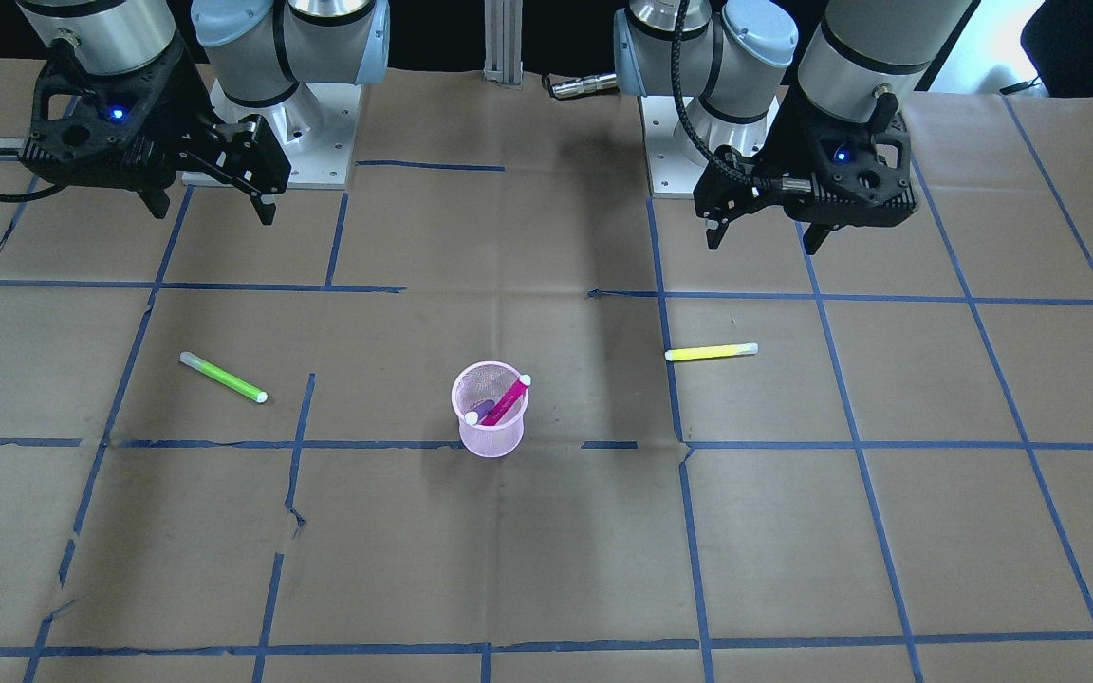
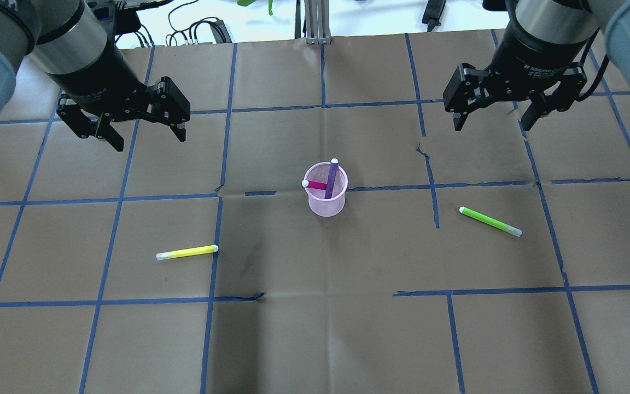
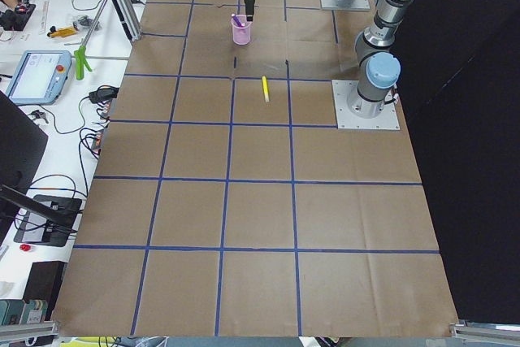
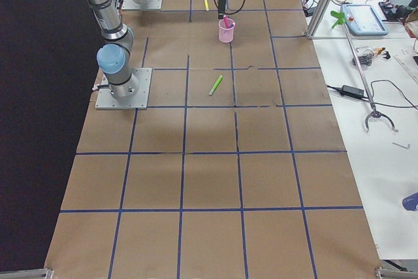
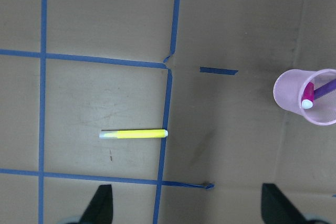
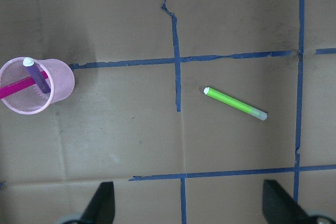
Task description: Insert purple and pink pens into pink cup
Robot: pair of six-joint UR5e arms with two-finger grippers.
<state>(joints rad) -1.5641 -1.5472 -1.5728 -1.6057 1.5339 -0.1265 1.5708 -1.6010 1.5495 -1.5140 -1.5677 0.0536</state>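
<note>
With the purple pen (image 2: 332,174) and pink pen (image 2: 315,185) leaning crossed inside the pink cup (image 2: 326,201) on the desk (image 2: 315,334), the left fingers (image 2: 114,138) and right fingers (image 2: 456,117) hang open and empty, the job apparently done.

Robotics lab for sure: brown-papered tabletop (image 3: 260,217) with a blue tape grid (image 3: 244,180), an arm base (image 3: 367,110) bolted on it, teach pendant (image 3: 38,76) and loose cables (image 3: 93,140) on the bench (image 3: 57,156) beside it.

The pink cup (image 2: 327,205) is fine mesh, the brown paper (image 2: 315,334) matt and creased.
</note>
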